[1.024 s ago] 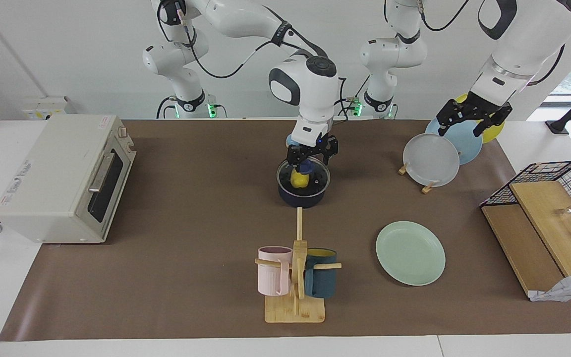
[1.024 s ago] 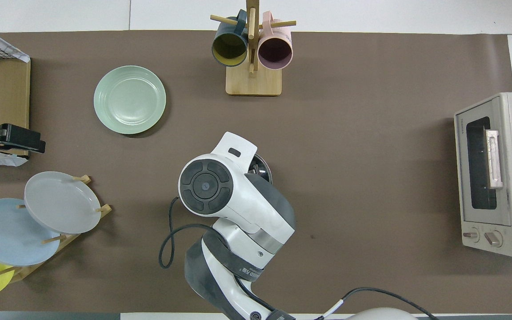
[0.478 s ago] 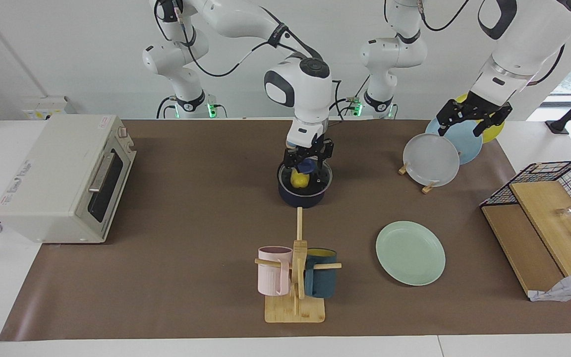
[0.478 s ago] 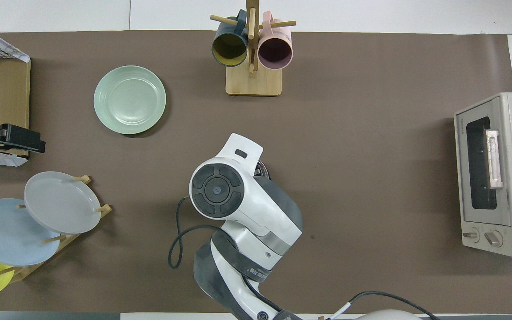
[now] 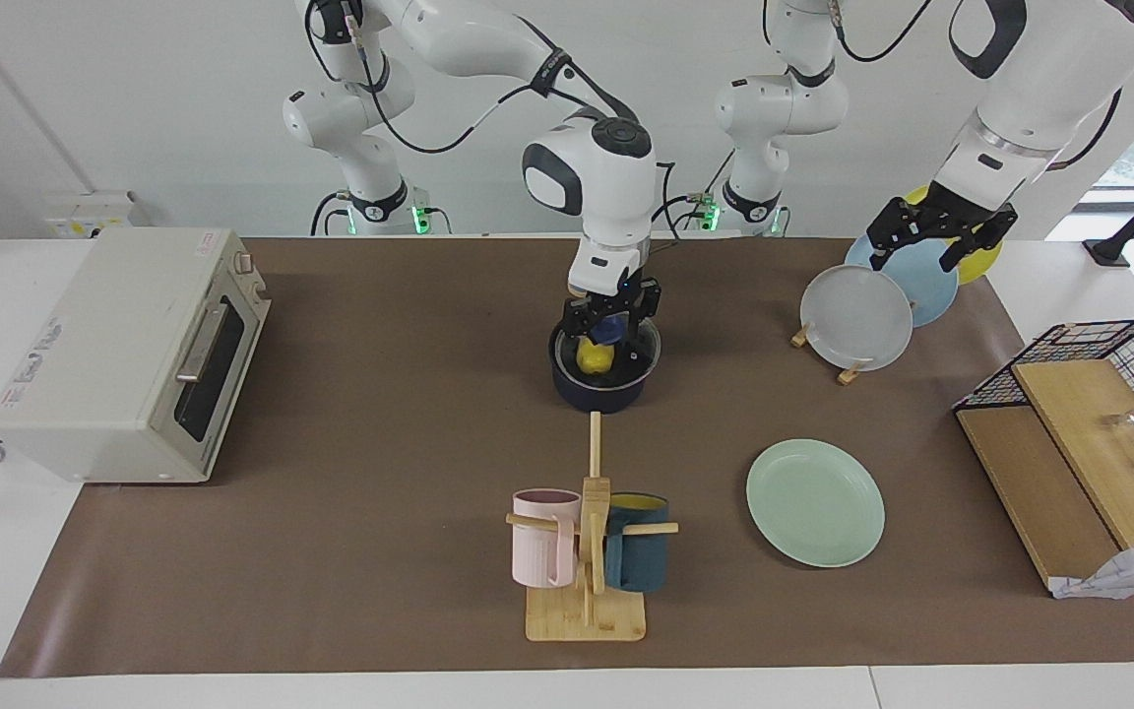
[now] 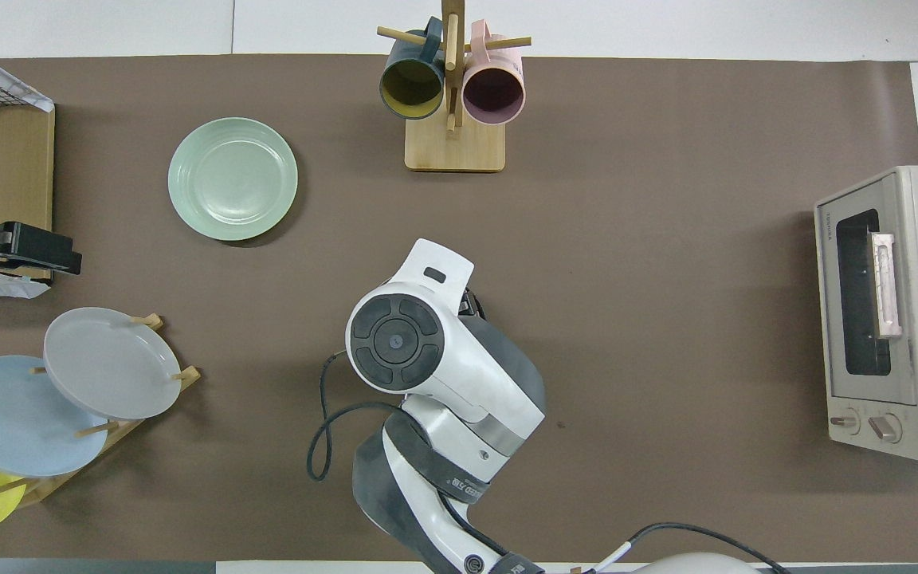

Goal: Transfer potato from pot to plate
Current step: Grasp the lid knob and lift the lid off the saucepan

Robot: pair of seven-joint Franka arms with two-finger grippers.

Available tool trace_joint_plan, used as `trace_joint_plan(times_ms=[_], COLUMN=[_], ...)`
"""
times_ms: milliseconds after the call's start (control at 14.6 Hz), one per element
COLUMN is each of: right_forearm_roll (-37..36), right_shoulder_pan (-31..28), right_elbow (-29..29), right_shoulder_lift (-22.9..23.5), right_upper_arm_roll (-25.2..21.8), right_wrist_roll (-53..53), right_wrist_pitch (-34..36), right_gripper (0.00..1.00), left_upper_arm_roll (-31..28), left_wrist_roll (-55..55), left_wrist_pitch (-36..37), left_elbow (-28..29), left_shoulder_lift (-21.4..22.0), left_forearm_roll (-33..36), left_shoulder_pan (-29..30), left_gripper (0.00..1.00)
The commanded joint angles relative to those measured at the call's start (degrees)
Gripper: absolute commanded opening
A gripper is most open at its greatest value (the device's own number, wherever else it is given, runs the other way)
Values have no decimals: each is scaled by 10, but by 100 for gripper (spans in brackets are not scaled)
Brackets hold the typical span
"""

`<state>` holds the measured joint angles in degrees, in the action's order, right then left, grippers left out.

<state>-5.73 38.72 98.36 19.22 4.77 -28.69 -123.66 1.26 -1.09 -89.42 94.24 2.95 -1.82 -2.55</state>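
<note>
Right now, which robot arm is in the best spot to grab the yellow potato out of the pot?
The right arm. Its gripper is already just above the pot, fingers open for the potato. The left gripper waits over the plate rack, away from the pot.

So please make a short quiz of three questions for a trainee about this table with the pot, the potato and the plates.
1. True or false: the small glossy yellow potato lies in the dark navy round pot.
2. The right gripper is over: A) the pot B) the white toaster oven C) the wooden mug stand.
3. What lies on the pale mint-green round plate?

Key: 1 true; 2 A; 3 nothing.
</note>
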Motion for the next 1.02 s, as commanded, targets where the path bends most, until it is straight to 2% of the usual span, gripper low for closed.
trace_joint_plan(times_ms=[0,205,273,341,410,478,546,956], right_forearm_roll=[-4,-4,-4,-4,-4,-4,-4,-9], right_shoulder_pan=[-9,-9,-9,-9,-9,-8,-8,-23], right_elbow=[25,25,25,25,24,21,18,-16], right_shoulder_lift=[-14,-15,-15,-14,-14,-14,-14,-15], right_upper_arm_roll=[5,5,5,5,5,5,5,2], right_wrist_roll=[12,12,12,12,11,7,5,32], right_wrist_pitch=[-18,-18,-18,-18,-18,-16,-12,25], right_gripper=[89,88,78,65,50,28,21,20], left_upper_arm_roll=[7,8,8,8,8,7,8,8], left_wrist_roll=[1,0,0,0,1,0,0,0], left_wrist_pitch=[11,9,10,12,12,13,12,13], left_elbow=[-4,-3,-3,-3,-3,-3,-3,-3], left_shoulder_lift=[3,4,4,4,4,4,4,4], left_forearm_roll=[6,6,6,6,6,6,6,6], left_shoulder_pan=[9,2,2,4,7,8,8,8], left_gripper=[100,100,100,100,100,100,100,100])
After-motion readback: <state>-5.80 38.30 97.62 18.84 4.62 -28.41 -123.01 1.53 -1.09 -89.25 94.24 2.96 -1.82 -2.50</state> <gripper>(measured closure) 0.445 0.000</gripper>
